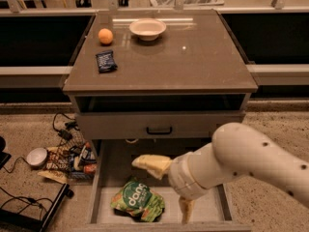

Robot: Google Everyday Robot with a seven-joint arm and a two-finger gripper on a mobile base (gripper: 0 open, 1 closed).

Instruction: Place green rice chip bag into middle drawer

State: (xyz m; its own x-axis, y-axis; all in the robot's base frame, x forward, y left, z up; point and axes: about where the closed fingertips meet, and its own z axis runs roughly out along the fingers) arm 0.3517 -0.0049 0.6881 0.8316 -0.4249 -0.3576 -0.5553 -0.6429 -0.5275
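Note:
The green rice chip bag [137, 200] lies flat on the pale floor of the open middle drawer [96, 180], toward its front left. My gripper [161, 191] hovers over the drawer just right of the bag. It is open and empty. One yellowish finger [150, 164] points left above the bag. The other finger [186, 210] points down near the drawer's front edge. Neither finger touches the bag. My white arm [251, 161] comes in from the right and hides the drawer's right part.
On the cabinet top [193, 62] stand a white bowl [147, 28], an orange [105, 36] and a small dark blue packet [105, 61]. A shut drawer front with a black handle [159, 130] sits above the open drawer. Cables and clutter [63, 158] lie on the floor at left.

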